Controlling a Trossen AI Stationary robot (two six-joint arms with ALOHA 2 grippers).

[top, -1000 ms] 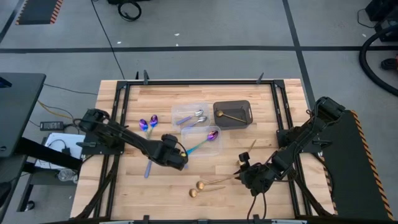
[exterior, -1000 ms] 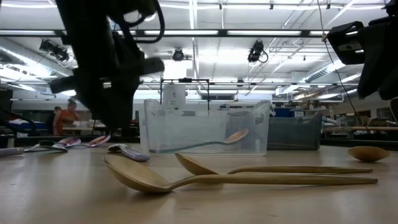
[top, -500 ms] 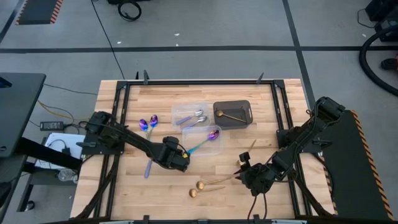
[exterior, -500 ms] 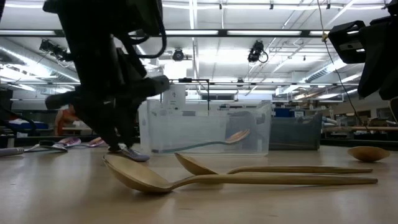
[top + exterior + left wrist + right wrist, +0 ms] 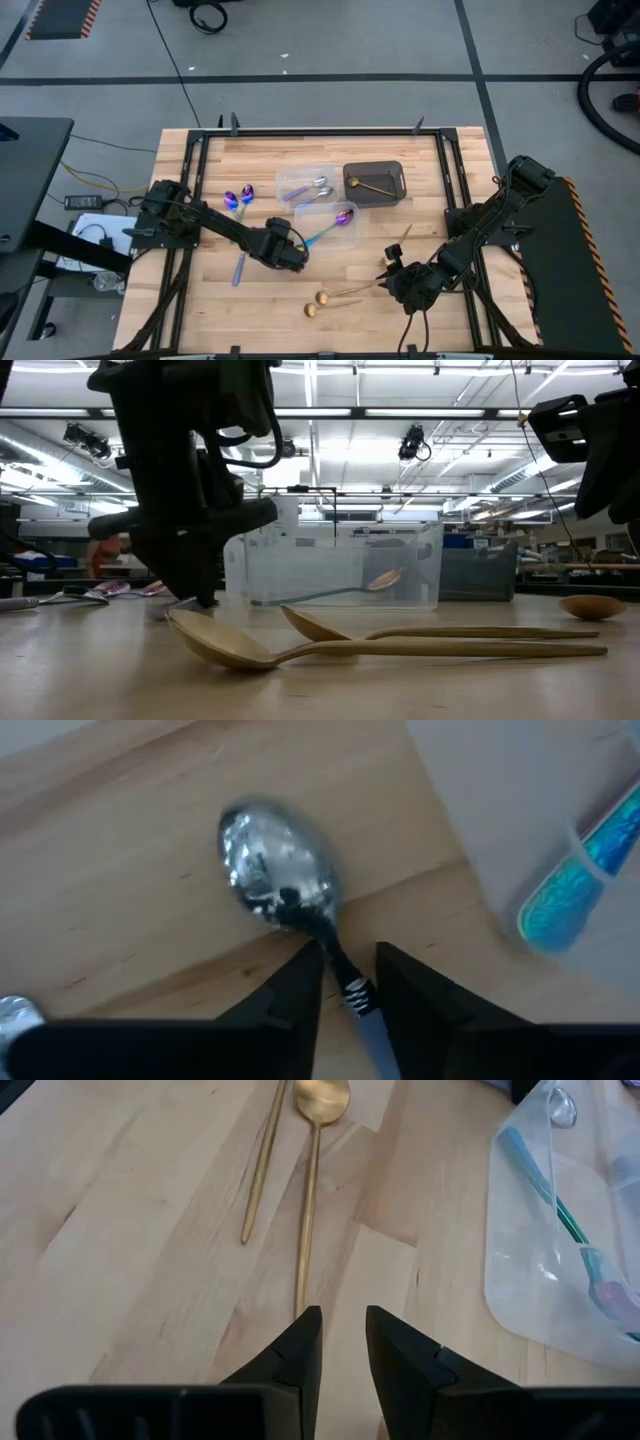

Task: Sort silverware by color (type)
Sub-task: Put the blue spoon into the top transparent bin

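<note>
1. Nearest the front edge of the worktop [image 5: 200,300], two gold spoons [image 5: 335,296] lie side by side, bowls toward the left edge.
2. Just beside their handle ends hangs the right end effector [image 5: 392,282]; its fingers stand a little apart, one gold handle running up to the gap between them, nothing gripped.
3. A step further in, the left end effector [image 5: 347,982] is right down on a silver spoon [image 5: 275,870] – fingers either side of its neck, a narrow gap, bowl poking out ahead!
4. Touching distance beyond, a clear tub [image 5: 335,226] holds an iridescent spoon [image 5: 331,227] with a teal handle.
5. Toward the left edge, two more iridescent spoons [image 5: 238,199] lie loose.
6. Farther back, another clear tub [image 5: 300,184] carries silver spoons [image 5: 318,188].
7. Next to it, the dark tub [image 5: 374,184] holds a gold spoon [image 5: 364,183].
</note>
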